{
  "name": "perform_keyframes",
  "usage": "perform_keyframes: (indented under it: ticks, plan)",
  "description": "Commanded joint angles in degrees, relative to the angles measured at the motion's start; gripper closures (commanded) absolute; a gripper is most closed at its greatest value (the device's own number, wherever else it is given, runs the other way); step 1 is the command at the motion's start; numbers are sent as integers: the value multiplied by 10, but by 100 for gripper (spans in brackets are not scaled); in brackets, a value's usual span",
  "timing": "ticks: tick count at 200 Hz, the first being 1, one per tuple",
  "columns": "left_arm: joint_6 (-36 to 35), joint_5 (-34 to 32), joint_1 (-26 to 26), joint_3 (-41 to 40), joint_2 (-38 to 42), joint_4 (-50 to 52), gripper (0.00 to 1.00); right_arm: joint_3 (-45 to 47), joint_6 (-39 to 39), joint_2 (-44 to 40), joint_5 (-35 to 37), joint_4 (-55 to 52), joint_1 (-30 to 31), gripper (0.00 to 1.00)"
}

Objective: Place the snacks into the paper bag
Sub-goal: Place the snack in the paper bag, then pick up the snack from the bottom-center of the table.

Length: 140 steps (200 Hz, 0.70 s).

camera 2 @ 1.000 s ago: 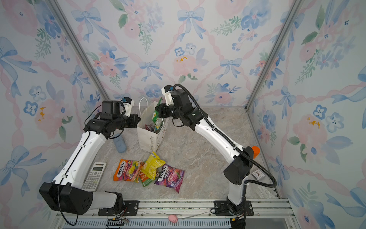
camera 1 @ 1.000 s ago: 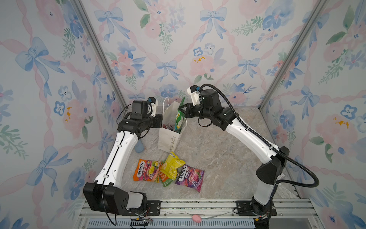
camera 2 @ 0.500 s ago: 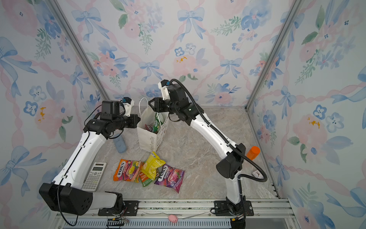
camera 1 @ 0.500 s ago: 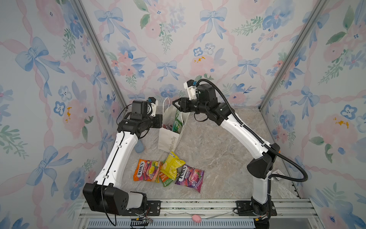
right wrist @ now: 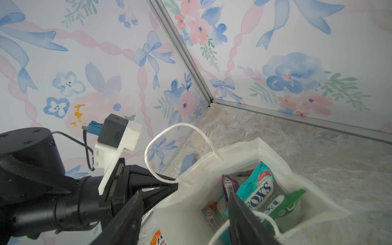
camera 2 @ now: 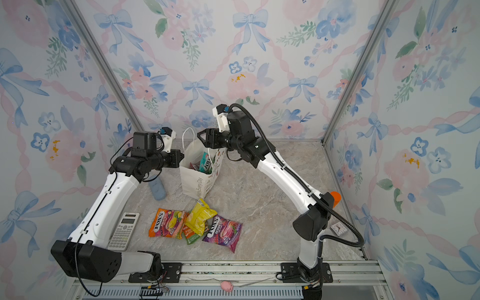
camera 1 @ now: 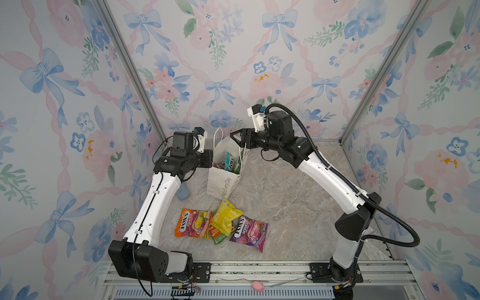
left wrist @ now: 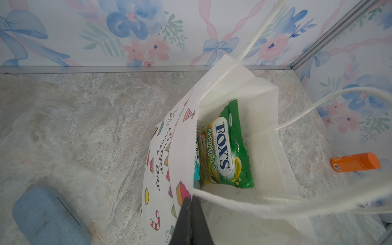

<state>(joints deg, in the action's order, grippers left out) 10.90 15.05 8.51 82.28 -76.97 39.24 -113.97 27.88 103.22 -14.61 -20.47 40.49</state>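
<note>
The white paper bag (camera 1: 222, 181) stands upright at the back of the table. My left gripper (left wrist: 189, 200) is shut on the bag's rim beside a cord handle and holds the mouth open. My right gripper (right wrist: 184, 194) hangs open just above the mouth, with nothing between its fingers. Inside the bag lie a green FOX'S packet (left wrist: 224, 148), a teal one (right wrist: 256, 188) and others partly hidden. In front of the bag, snacks lie on the table: an orange packet (camera 1: 193, 223), a crinkled yellow one (camera 1: 224, 217), a purple one (camera 1: 249, 232) and a small one (camera 1: 217, 235) half buried under them.
A blue fabric case (camera 2: 157, 188) lies left of the bag, under my left arm. A white calculator (camera 2: 123, 231) sits at the front left. An orange-capped bottle (left wrist: 356, 162) and a small clock (camera 2: 337, 228) lie by the right wall.
My right gripper has opened and let the green packet drop into the bag, then drawn up and back a little. The left gripper has kept its hold on the rim.
</note>
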Motion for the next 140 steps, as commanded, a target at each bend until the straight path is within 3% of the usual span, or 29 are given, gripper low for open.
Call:
perform_keyframes:
  ticks: [1, 32, 82, 125, 140]
  plan:
    - [-9, 10, 0, -5, 19, -22, 100, 74, 13, -74, 5, 77, -25, 32]
    - [-9, 9, 0, -8, 18, -22, 100, 184, 11, -163, 17, 82, -48, 30]
    - [-8, 6, -1, -10, 21, -23, 100, 380, 31, -271, 38, 3, -73, 31]
    - [-7, 7, -1, -13, 22, -26, 100, 563, 101, -320, 51, -46, -57, 30]
    - [-7, 7, -1, -12, 22, -26, 100, 623, 131, -335, 54, -34, -35, 23]
